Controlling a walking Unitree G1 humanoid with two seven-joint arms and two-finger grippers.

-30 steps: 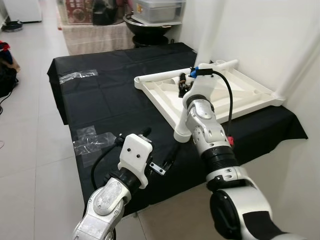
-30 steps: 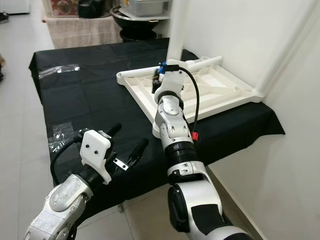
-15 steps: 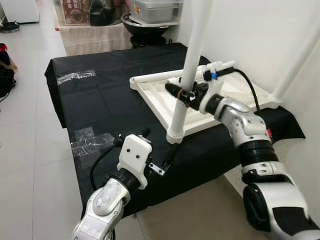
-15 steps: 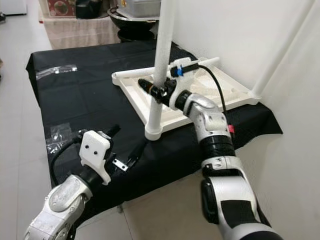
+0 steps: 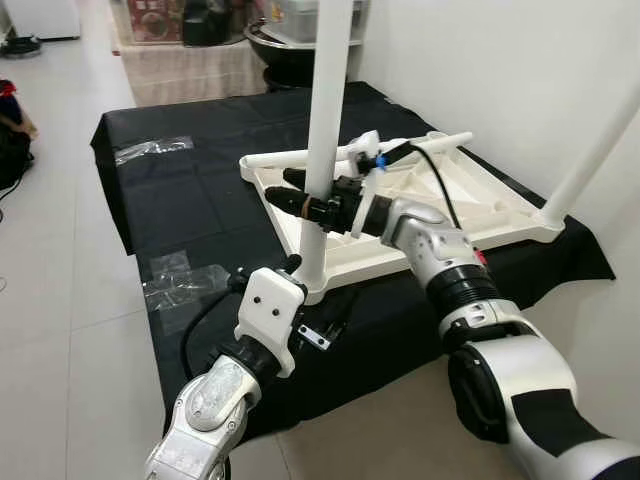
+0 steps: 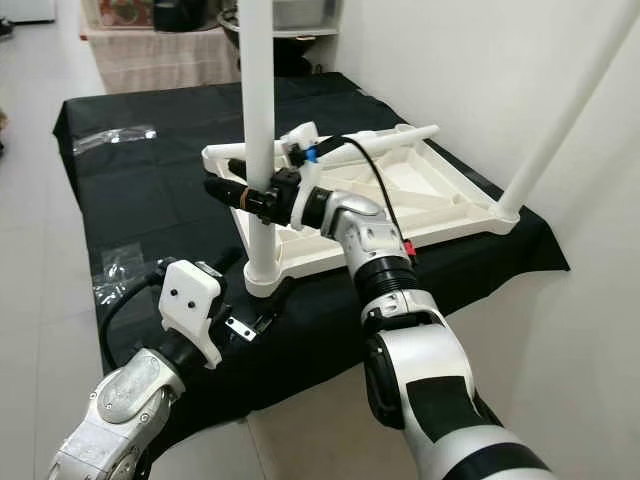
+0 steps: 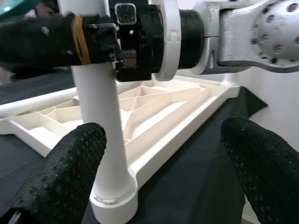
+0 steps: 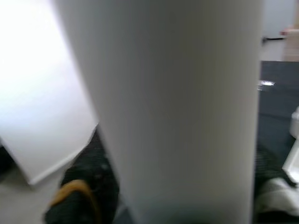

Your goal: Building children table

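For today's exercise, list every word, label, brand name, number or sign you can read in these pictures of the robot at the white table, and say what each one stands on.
No text can be read.
Red packaging on the far shelf carries print, too small and blurred to read.
The white table leg, the upturned tabletop, the black cloth, the right gripper and the left gripper bear no visible lettering.

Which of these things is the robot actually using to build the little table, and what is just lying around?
Part of the job:
- white table top, lying upside down on the black cloth
- upright white leg at its near corner
- right end effector, clamped on that leg
- left end effector, open near the leg's foot

Just lying about:
- clear plastic wrappers
- small metal bracket
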